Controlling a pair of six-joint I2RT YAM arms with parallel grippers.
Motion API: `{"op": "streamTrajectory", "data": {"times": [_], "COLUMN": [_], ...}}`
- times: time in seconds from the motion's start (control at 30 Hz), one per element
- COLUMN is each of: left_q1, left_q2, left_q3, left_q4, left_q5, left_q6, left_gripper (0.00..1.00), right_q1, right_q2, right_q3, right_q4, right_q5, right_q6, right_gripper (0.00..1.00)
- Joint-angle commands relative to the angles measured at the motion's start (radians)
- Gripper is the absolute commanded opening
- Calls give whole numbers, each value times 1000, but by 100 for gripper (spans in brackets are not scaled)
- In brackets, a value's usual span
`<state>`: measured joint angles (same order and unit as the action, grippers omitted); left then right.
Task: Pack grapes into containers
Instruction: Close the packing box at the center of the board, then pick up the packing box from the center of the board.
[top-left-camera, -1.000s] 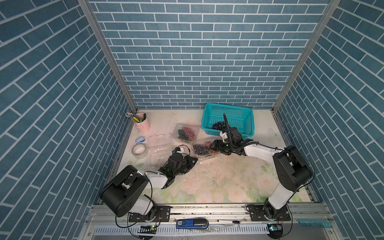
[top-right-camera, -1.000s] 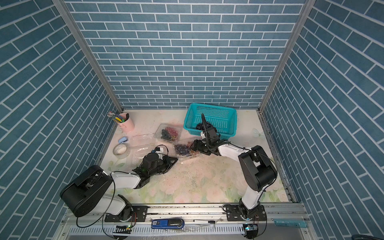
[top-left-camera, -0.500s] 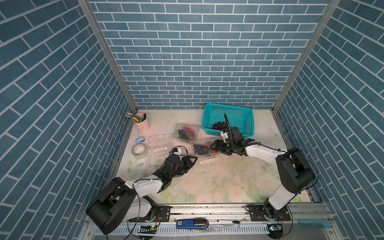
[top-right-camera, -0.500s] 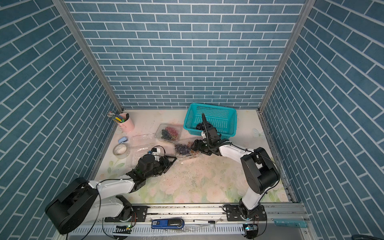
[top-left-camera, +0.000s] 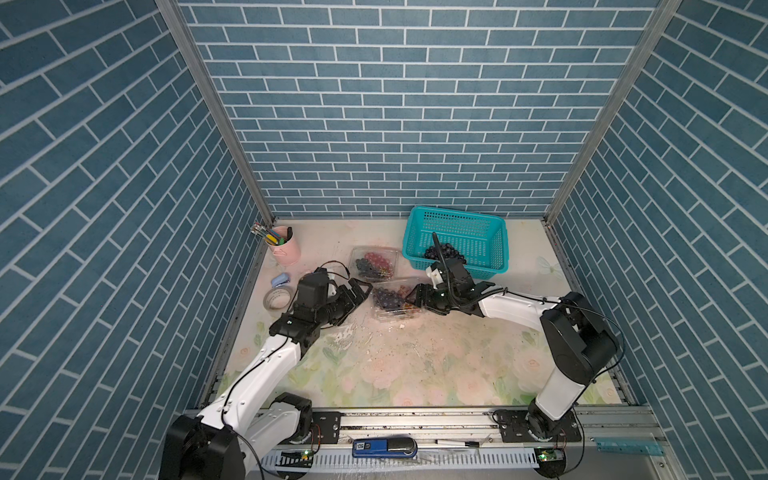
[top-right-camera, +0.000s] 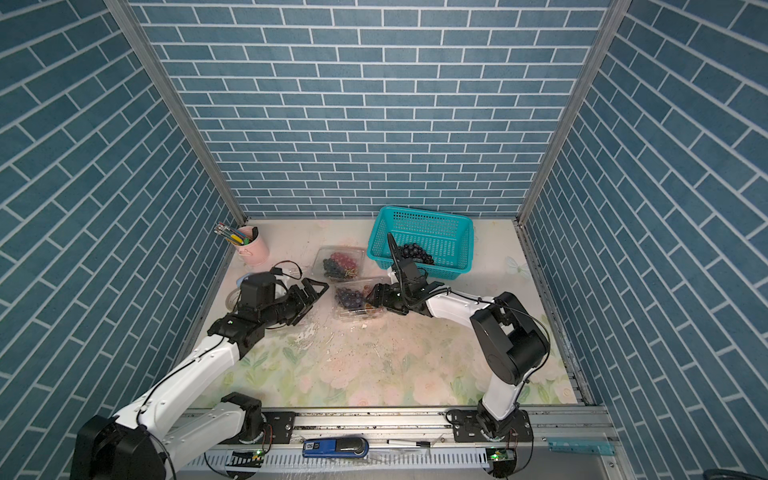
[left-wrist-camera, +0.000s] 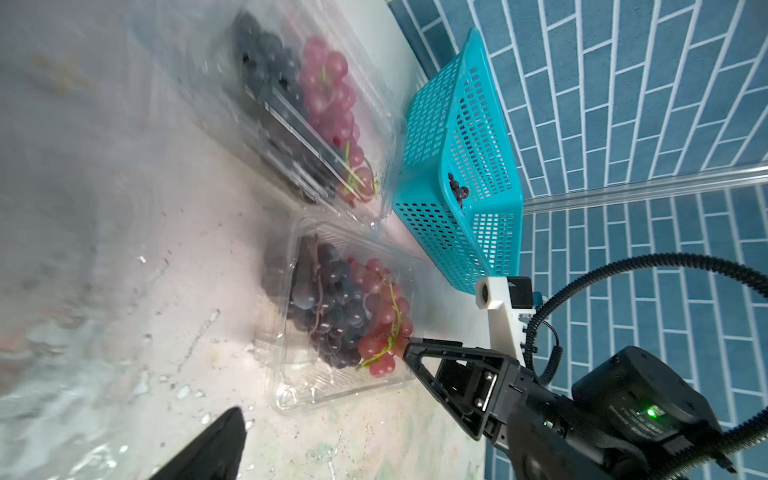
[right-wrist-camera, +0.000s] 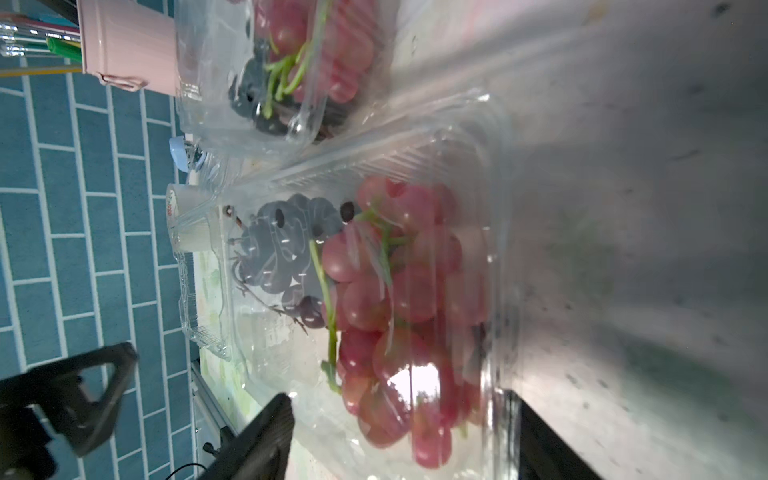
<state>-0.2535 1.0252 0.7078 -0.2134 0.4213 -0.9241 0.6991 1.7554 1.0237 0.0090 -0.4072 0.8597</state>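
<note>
Right jaws flank the near container (top-left-camera: 390, 315), teal basket (top-left-camera: 457, 227) behind.

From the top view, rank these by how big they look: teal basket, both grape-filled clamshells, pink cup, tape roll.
Largest to smallest in a top view:
1. teal basket
2. front clamshell and rear clamshell: they look alike, so not ranked
3. pink cup
4. tape roll, partly hidden
</note>
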Motion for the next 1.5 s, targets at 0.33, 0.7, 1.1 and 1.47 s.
{"op": "streamTrajectory", "data": {"times": [0.33, 0.7, 1.1, 1.47], "left_q1": [166, 153, 59, 19], "left_q2": [187, 327, 474, 579], "left_q3": [142, 125, 246, 270], "left_q4": [-425, -343, -368, -356], "left_q5": [48, 11, -214, -294], "left_q6": [360, 406, 438, 449], "left_gripper": [100, 88, 67, 38], "right_q1": [-23, -93, -108, -162], "right_q2": [-164, -303, -300, -362], "right_q3": [-39, -147, -182, -238], "right_q4": [-182, -217, -169, -168], "right_q5": [114, 143, 123, 112], "right_q6": [-137, -161, -140, -145], "right_gripper": [85, 98, 97, 96]}}
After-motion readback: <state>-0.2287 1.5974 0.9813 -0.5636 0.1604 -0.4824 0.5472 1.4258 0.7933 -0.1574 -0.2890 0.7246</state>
